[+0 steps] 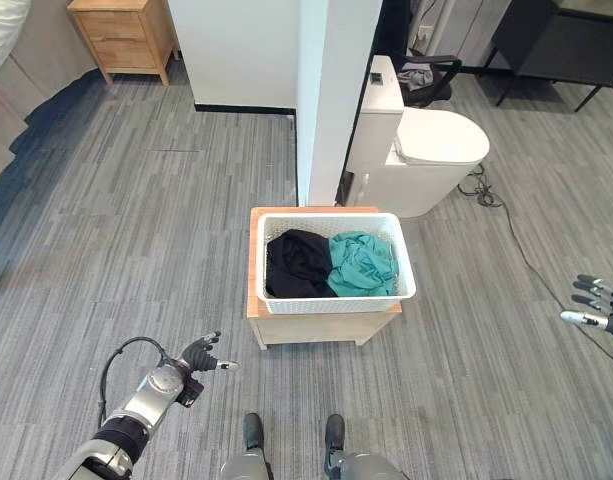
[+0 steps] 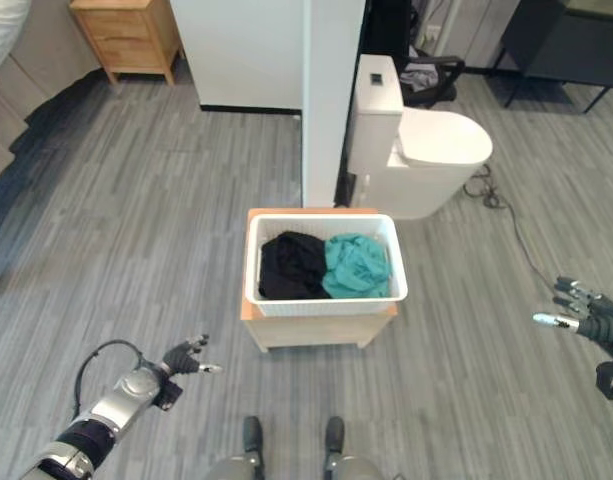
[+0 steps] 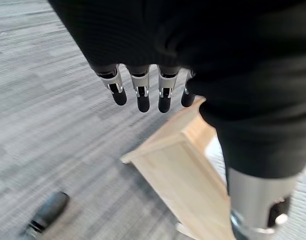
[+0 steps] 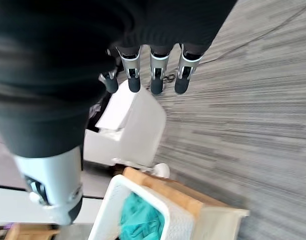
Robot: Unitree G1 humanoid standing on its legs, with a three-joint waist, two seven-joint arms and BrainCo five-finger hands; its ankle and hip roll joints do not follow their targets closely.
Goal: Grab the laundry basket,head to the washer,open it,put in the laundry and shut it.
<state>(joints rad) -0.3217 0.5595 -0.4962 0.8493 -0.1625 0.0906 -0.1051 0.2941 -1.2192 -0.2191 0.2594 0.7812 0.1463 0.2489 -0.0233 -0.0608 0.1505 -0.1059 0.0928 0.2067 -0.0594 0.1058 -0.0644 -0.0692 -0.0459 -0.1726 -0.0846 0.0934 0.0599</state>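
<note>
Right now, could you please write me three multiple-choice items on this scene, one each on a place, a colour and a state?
1. Where does the laundry basket stand?
A. on the floor
B. on the low wooden stand
C. on the toilet

2. What colours are the clothes in the basket?
A. black and teal
B. red and white
C. yellow and grey

3. How are the hands?
A. both closed on the basket
B. left hand on the basket's rim
C. both open, away from the basket

Answers:
1 B, the wooden top shows beneath the basket.
2 A, a black garment lies beside a teal one.
3 C, the left hand and right hand hang over floor with relaxed fingers.
</note>
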